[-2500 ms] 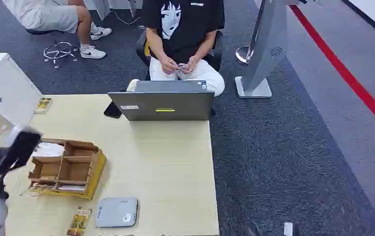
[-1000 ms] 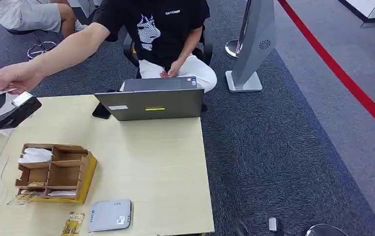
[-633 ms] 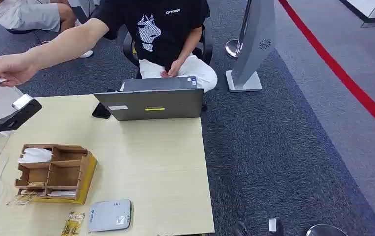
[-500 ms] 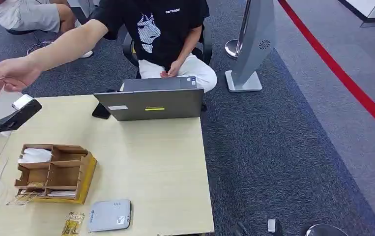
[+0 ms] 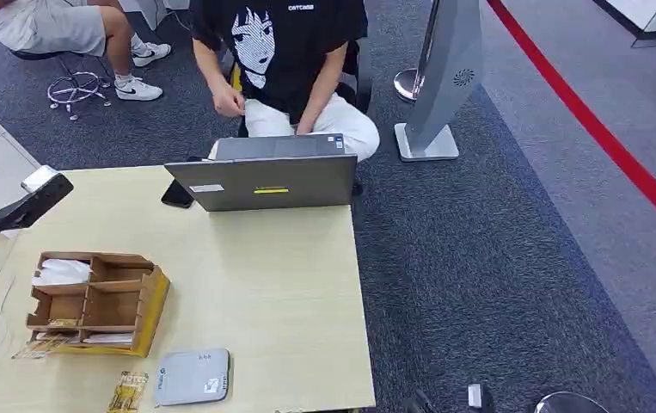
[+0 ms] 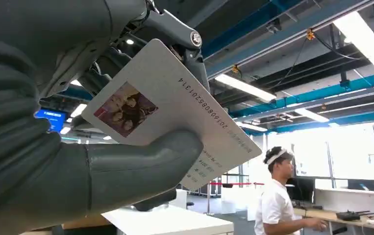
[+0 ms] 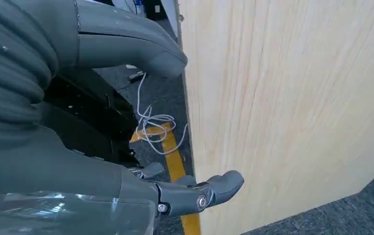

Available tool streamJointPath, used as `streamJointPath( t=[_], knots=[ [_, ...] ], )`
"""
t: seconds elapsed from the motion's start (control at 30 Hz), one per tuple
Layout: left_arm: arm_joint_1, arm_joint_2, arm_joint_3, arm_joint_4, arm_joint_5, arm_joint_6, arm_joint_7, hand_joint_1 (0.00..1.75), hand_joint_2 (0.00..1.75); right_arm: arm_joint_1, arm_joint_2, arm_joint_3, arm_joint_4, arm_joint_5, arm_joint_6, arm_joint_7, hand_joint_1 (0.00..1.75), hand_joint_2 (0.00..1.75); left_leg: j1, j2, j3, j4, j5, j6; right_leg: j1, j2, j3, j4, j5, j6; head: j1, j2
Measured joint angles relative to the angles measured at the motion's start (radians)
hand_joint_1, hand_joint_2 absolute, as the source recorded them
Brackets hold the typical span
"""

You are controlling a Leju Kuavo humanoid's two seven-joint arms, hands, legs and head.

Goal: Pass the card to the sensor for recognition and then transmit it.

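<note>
A white ID card, printed with a small photo and a row of digits, is held in the left robot hand, pinched between the thick grey thumb and the darker fingers behind it. In the head view that left robot hand is seen at the far left edge, raised above the corner of the worktop, with the card's thin edge just visible at its top.

The right robot hand is empty, its thumb and fingers held apart beside a light wooden panel.

On the worktop, a flat grey card sensor lies near the front edge, with a yellow packet just beside it. A brown divided wooden organizer stands behind them. A grey laptop sits at the far edge, and a dark phone lies just beside it.

A person in a black printed T-shirt is seated behind the laptop.
</note>
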Motion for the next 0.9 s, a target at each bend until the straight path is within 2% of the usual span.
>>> streamJointPath(
  t=[0.3, 0.33, 0.37, 0.4, 0.43, 0.47, 0.53, 0.6, 0.67, 0.73, 0.8, 0.9],
  knots=[
    [0.001, 0.000, 0.000, 0.000, -0.007, -0.002, 0.000, 1.75, 1.75, -0.002, 0.000, 0.003, -0.006, -0.003, -0.012, 0.001, 0.00, 1.75, 0.000, 0.000, 0.000, 0.000, 0.000, 0.000, 0.000, 0.000, 0.000, 0.000, 0.000, 0.000, 0.000, 0.000],
    [0.004, 0.000, 0.000, 0.000, 0.002, 0.009, -0.013, 1.75, 1.75, -0.002, -0.001, 0.004, -0.006, -0.003, -0.012, -0.002, 0.00, 1.75, 0.000, 0.000, 0.000, 0.000, 0.000, 0.000, 0.000, 0.000, 0.000, 0.000, 0.000, 0.000, 0.000, 0.000],
    [0.015, -0.003, 0.001, -0.005, 0.049, 0.049, -0.057, 1.75, 1.75, -0.002, -0.001, 0.006, -0.005, -0.003, -0.015, -0.009, 0.00, 1.75, 0.000, 0.000, 0.000, 0.000, 0.000, 0.000, 0.000, 0.000, 0.000, 0.000, 0.000, 0.000, 0.000, 0.000],
    [0.050, -0.025, 0.014, -0.038, 0.149, 0.117, -0.114, 1.75, 1.75, 0.000, -0.001, 0.009, -0.005, -0.005, -0.025, -0.016, 0.00, 1.75, -0.001, 0.001, 0.000, 0.000, 0.000, 0.000, -0.001, 0.001, 0.000, 0.000, 0.000, 0.000, -0.002, 0.000],
    [0.084, -0.041, 0.026, -0.079, 0.196, 0.171, -0.144, 1.75, 1.75, 0.003, -0.001, 0.011, -0.008, -0.006, -0.037, -0.022, 0.00, 1.75, -0.001, 0.000, 0.000, 0.000, -0.001, 0.001, -0.001, 0.000, 0.000, 0.000, -0.001, 0.001, -0.003, 0.000],
    [0.111, -0.061, 0.031, -0.114, 0.203, 0.195, -0.143, 1.75, 1.75, 0.008, -0.001, 0.012, -0.012, -0.006, -0.042, -0.022, 0.00, 1.75, -0.001, 0.000, 0.000, 0.000, -0.001, 0.002, -0.001, 0.000, 0.001, 0.000, -0.002, 0.002, -0.002, 0.000],
    [0.161, -0.080, 0.033, -0.168, 0.197, 0.198, -0.125, 1.75, 1.75, 0.014, -0.002, 0.017, -0.023, -0.013, -0.050, -0.023, 0.00, 1.75, -0.001, 0.000, 0.000, 0.000, -0.002, 0.002, -0.001, 0.000, 0.001, -0.001, -0.002, 0.002, 0.003, 0.000],
    [0.192, -0.092, 0.037, -0.207, 0.200, 0.200, -0.118, 1.75, 1.75, 0.018, -0.003, 0.021, -0.031, -0.019, -0.059, -0.022, 0.00, 1.75, -0.001, 0.000, 0.000, 0.000, -0.003, 0.002, -0.001, 0.000, 0.001, -0.001, -0.003, 0.002, 0.001, 0.000],
    [0.223, -0.106, 0.048, -0.247, 0.250, 0.223, -0.163, 1.75, 1.75, 0.020, -0.004, 0.025, -0.033, -0.019, -0.064, -0.027, 0.00, 1.75, -0.001, 0.000, 0.000, 0.000, -0.003, 0.002, -0.001, -0.001, 0.001, -0.001, -0.003, 0.003, 0.001, 0.000],
    [0.312, -0.131, 0.058, -0.328, 0.316, 0.268, -0.233, 1.75, 1.75, 0.025, -0.004, 0.026, -0.034, -0.022, -0.072, -0.044, 0.00, 1.75, -0.002, 0.001, 0.002, 0.000, -0.005, 0.001, -0.002, 0.001, 0.002, -0.001, -0.004, 0.001, 0.000, 0.000],
    [0.449, -0.159, 0.059, -0.437, 0.338, 0.334, -0.311, 1.75, 1.75, 0.041, -0.004, 0.026, -0.045, -0.018, -0.088, -0.060, 0.00, 1.75, -0.002, 0.004, 0.004, 0.000, -0.009, 0.001, -0.002, 0.005, 0.003, -0.001, -0.006, 0.002, -0.001, 0.000],
    [0.604, -0.177, 0.058, -0.552, 0.325, 0.377, -0.332, 1.75, 1.75, 0.064, -0.004, 0.026, -0.066, 0.000, -0.115, -0.062, 0.00, 1.75, -0.002, 0.003, 0.004, 0.000, -0.010, 0.002, -0.002, 0.003, 0.003, -0.001, -0.010, 0.002, 0.000, 0.000]
  ],
)
